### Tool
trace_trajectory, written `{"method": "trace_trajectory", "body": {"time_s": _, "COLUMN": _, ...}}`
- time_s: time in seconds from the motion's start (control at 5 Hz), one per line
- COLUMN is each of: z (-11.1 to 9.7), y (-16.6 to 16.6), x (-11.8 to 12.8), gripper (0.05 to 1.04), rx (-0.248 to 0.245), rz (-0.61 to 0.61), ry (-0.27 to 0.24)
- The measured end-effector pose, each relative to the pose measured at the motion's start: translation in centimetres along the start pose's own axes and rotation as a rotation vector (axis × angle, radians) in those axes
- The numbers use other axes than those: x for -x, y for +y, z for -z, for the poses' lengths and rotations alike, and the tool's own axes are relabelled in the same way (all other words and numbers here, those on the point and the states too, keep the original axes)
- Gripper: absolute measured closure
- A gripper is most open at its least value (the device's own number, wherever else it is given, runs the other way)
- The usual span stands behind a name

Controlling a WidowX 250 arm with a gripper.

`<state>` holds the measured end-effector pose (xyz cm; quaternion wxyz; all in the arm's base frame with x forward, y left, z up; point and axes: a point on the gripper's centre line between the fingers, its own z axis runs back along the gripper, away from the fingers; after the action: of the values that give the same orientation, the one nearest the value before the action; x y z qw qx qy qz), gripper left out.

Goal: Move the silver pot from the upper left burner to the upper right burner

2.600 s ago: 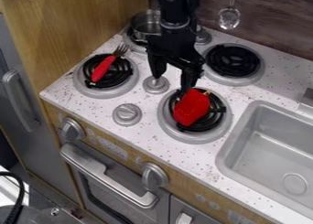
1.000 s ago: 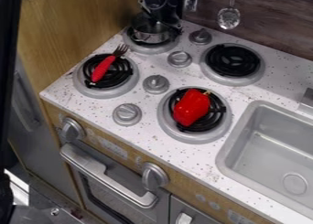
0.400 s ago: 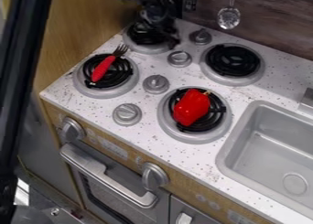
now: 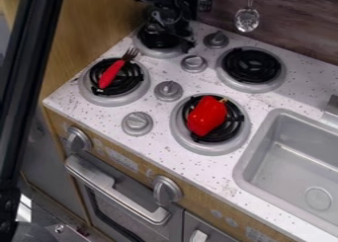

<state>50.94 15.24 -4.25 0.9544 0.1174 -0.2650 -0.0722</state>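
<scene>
Black and upright, slightly slanted, a long bar (image 4: 27, 83) runs down the far left, in front of a wooden panel (image 4: 92, 43). Next comes the lower left burner (image 4: 112, 101), with a red-handled fork (image 4: 112, 73) lying across its coils, its tines pointing up and to the right. Below it, the oven handle (image 4: 112, 189) slants along the stove's front. Behind the fork, the gripper (image 4: 173, 33) hangs over the upper left burner (image 4: 158, 53). I cannot tell whether it is spread or pressed together. The silver pot (image 4: 158, 20) is hard to make out: a bit of shiny metal shows by the gripper, above that burner's coils, mostly hidden by the arm. Grey knobs sit between the burners. A red pepper (image 4: 206, 116) rests on the lower right burner (image 4: 208, 149). Behind and to the right is the upper right burner (image 4: 251, 65), its black coils bare; a metal spoon (image 4: 247, 20) hangs on the wall above. At far right is the grey sink (image 4: 254, 152).
</scene>
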Motion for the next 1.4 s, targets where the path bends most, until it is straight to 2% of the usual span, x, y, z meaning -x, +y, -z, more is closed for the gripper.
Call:
{"method": "trace_trajectory", "body": {"time_s": 0.2, "z": -1.0, "y": -0.1, "x": 0.1, "gripper": 0.085, "rx": -0.012, "rz": -0.001, "ry": -0.033}}
{"method": "trace_trajectory", "body": {"time_s": 0.6, "z": -2.3, "y": 1.1, "x": -2.2, "gripper": 0.085, "rx": -0.043, "rz": -0.01, "ry": -0.102}}
{"method": "trace_trajectory", "body": {"time_s": 0.8, "z": -2.5, "y": 1.8, "x": -4.5, "gripper": 0.085, "rx": -0.059, "rz": -0.026, "ry": -0.176}}
{"method": "trace_trajectory", "body": {"time_s": 1.0, "z": -1.3, "y": 1.9, "x": -4.5, "gripper": 0.085, "rx": -0.067, "rz": -0.01, "ry": -0.166}}
{"method": "trace_trajectory", "body": {"time_s": 1.2, "z": -0.1, "y": 1.9, "x": -4.7, "gripper": 0.085, "rx": -0.049, "rz": -0.014, "ry": -0.137}}
{"method": "trace_trajectory", "body": {"time_s": 1.4, "z": 1.4, "y": 1.0, "x": -3.0, "gripper": 0.085, "rx": -0.008, "rz": -0.014, "ry": -0.061}}
